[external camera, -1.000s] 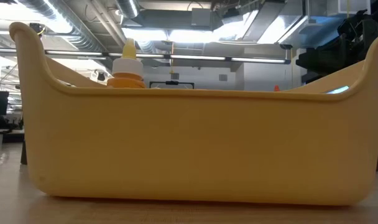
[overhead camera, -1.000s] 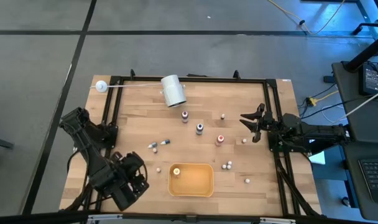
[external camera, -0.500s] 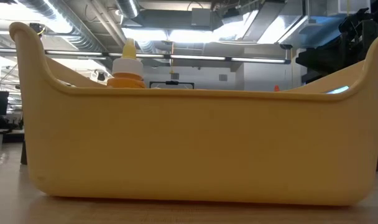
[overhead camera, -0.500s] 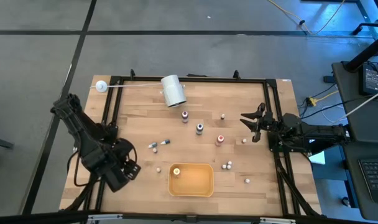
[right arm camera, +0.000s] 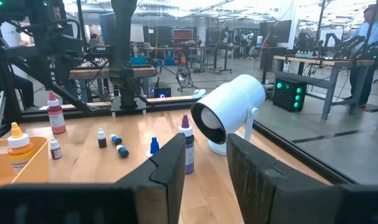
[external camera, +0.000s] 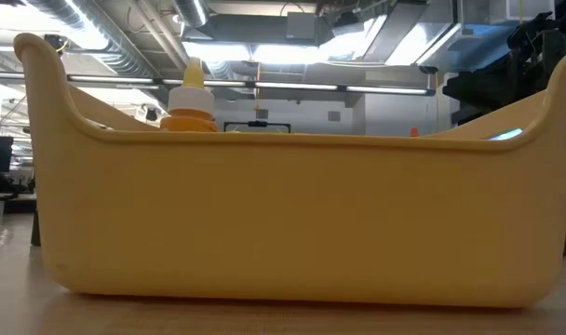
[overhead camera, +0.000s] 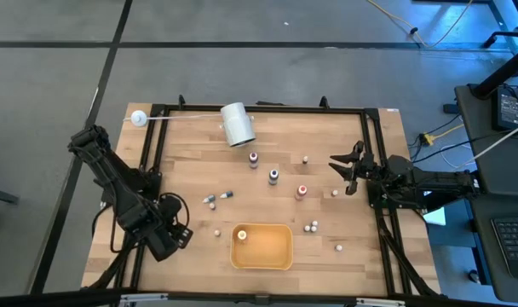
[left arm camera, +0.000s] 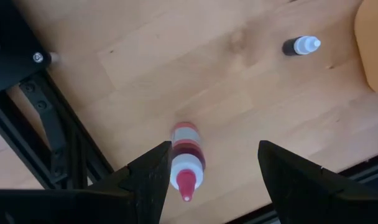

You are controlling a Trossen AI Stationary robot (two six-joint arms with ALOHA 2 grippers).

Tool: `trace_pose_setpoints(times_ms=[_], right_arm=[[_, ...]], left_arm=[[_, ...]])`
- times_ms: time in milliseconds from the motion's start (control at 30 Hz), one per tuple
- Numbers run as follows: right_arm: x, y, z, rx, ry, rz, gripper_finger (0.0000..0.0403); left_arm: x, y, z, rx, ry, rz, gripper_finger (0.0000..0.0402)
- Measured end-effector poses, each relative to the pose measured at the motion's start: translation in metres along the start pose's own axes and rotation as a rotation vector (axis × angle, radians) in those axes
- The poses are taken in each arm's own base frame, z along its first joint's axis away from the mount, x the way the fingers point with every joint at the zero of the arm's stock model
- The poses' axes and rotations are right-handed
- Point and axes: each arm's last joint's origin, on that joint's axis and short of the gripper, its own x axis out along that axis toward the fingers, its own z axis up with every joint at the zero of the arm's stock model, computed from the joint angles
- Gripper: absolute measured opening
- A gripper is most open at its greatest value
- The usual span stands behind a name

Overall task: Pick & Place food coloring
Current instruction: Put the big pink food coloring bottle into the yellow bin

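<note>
Small food coloring bottles are scattered over the wooden table. A purple-capped bottle (overhead camera: 273, 176) and a red-capped bottle (overhead camera: 302, 192) stand mid-table. An orange-capped bottle (overhead camera: 242, 234) stands inside the yellow bin (overhead camera: 280, 256), and its top (external camera: 190, 100) shows over the bin's wall. My left gripper (overhead camera: 169, 237) hangs open over a standing red-capped bottle (left arm camera: 187, 158). That bottle stands between the fingers, nearer one of them, and neither touches it. My right gripper (overhead camera: 346, 169) waits open near the right edge.
A dark bottle with a white cap (left arm camera: 301, 45) stands between the red-capped bottle and the bin. A big white lamp (overhead camera: 236, 124) and a white ball on a rod (overhead camera: 138, 118) sit at the far edge. Black frame rails (overhead camera: 152, 162) run around the table.
My left arm has swung, its elbow moving out toward the table's left edge. Its gripper has shifted a little toward the far edge, near the table's near-left corner. The right arm and the bottles have stayed put.
</note>
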Motion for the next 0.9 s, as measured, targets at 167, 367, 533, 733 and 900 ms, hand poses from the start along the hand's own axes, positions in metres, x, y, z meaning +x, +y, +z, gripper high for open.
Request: trace_pose_setpoints(times_ms=[167,367,533,733,900], right_arm=[[0.000,0.000,0.000,0.004,0.000,0.000,0.0120],[0.000,0.000,0.000,0.004,0.000,0.000,0.0120],[0.000,0.000,0.000,0.004,0.001,0.000,0.0120],[0.000,0.000,0.000,0.004,0.001,0.000,0.0120],[0.000,0.000,0.000,0.003,0.002,0.000,0.0120]], left_arm=[[0.012,0.002,-0.001,-0.003,0.011,0.006,0.0233],[0.028,0.004,-0.005,0.006,0.079,0.015,0.0233],[0.033,0.004,-0.006,0.022,0.084,0.001,0.0233],[0.033,0.005,-0.007,0.047,0.068,0.012,0.0233],[0.036,0.004,-0.009,0.066,0.051,0.017,0.0233]])
